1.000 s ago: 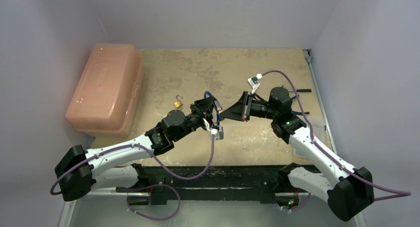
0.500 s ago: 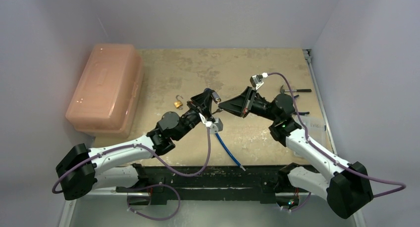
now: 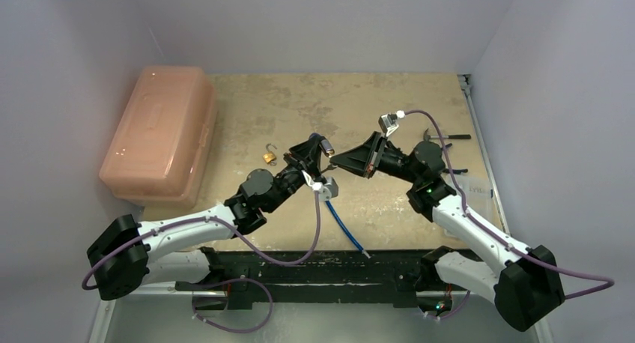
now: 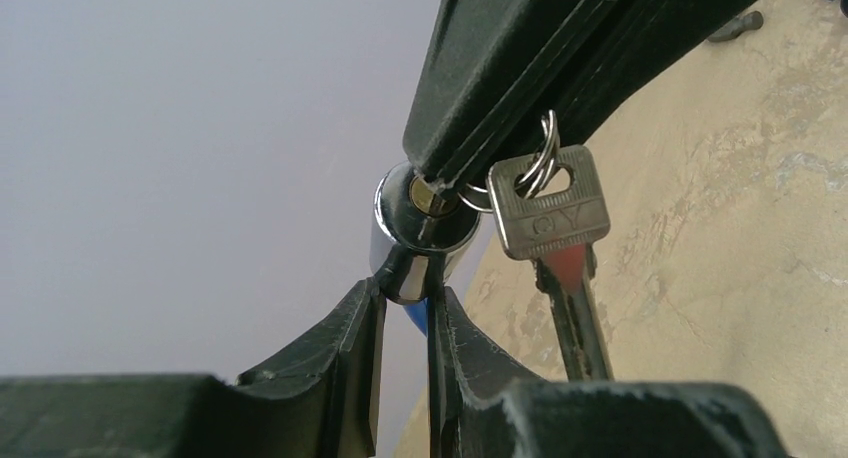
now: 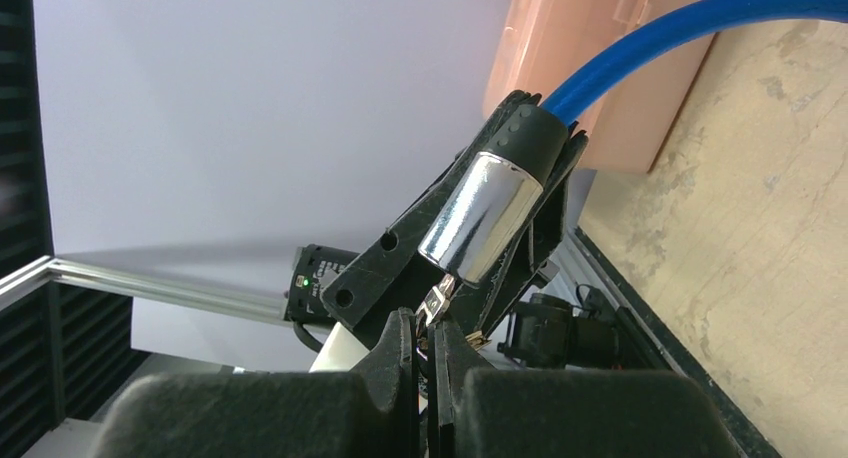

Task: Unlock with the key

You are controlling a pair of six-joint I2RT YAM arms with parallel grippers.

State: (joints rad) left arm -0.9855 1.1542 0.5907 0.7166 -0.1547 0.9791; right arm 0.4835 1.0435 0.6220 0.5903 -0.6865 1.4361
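My left gripper (image 3: 320, 147) is shut on the black collar of a chrome lock cylinder (image 4: 415, 223) with a blue cable (image 3: 346, 229), held up off the table. My right gripper (image 3: 335, 158) meets it from the right, shut on a silver key (image 5: 436, 303) whose tip is at the cylinder's (image 5: 480, 218) keyhole end. In the left wrist view the right fingers (image 4: 520, 68) cover the keyhole, and a spare key (image 4: 550, 218) hangs from the ring. The left gripper (image 4: 405, 288) pinches the cylinder's lower end. The right gripper (image 5: 428, 323) shows its jaws closed on the key's head.
A small brass padlock (image 3: 269, 156) with an open shackle lies left of the grippers. A pink plastic box (image 3: 157, 133) stands at the far left. Dark tools (image 3: 448, 138) and a clear bag (image 3: 473, 189) lie at the right edge.
The blue cable, looped at the left gripper a second ago, now trails down to the table's near edge. Both grippers have shifted slightly up, still joined.
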